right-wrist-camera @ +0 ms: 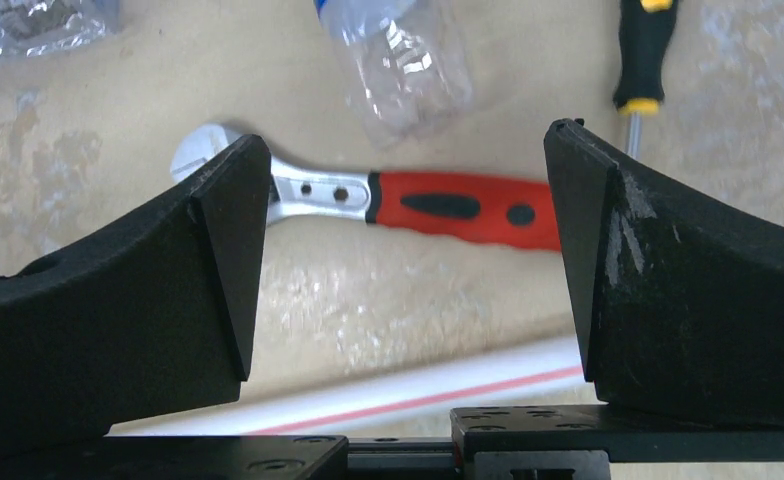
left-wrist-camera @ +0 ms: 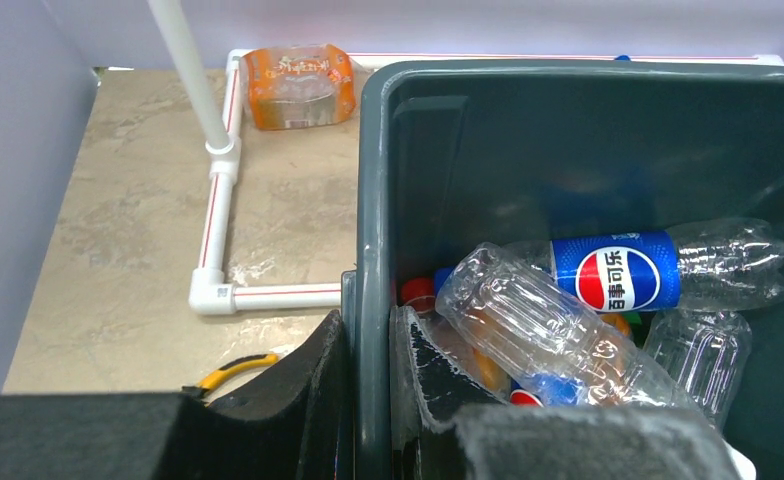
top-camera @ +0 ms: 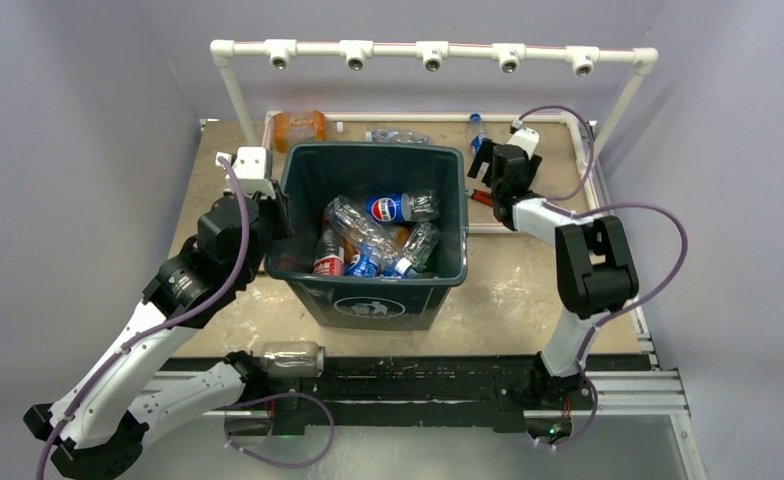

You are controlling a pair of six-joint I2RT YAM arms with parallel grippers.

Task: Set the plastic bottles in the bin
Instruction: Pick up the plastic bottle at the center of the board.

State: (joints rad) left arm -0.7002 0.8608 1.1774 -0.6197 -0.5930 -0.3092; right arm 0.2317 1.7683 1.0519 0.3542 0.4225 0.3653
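Two sets of fingers stand in opposite states. The left fingers (left-wrist-camera: 303,395) are pinched narrow on the left wall of the bin (left-wrist-camera: 373,200), one outside it and one inside, so they grip the tub itself and no bottle. The right fingers (right-wrist-camera: 168,280) are spread wide and hold nothing. They hang over the surface (top-camera: 528,290) just right of the bin, with a red-handled wrench (right-wrist-camera: 448,205) lying squarely between them. A crumpled clear bottle (right-wrist-camera: 403,55) lies just past their tips, off the bin's far right corner, and a screwdriver (right-wrist-camera: 646,50) lies beside it.

The likeliest slip, I judge, is closing here: the right fingers would take the wrench, not the bottle, unless they first reach farther toward the back wall. The thin, creased plastic may also squirt out of a wide pinch. The white pipe frame (right-wrist-camera: 418,395) under the wrist could catch a low approach.

On the other side, any pull by the left arm while it clamps the wall would drag or tip the bin.

Several plastic bottles (left-wrist-camera: 538,330) already lie piled in the bin. Outside it, an orange bottle (left-wrist-camera: 298,88) sits behind the far left corner. Another clear one (top-camera: 290,358) lies in front of the near left corner.
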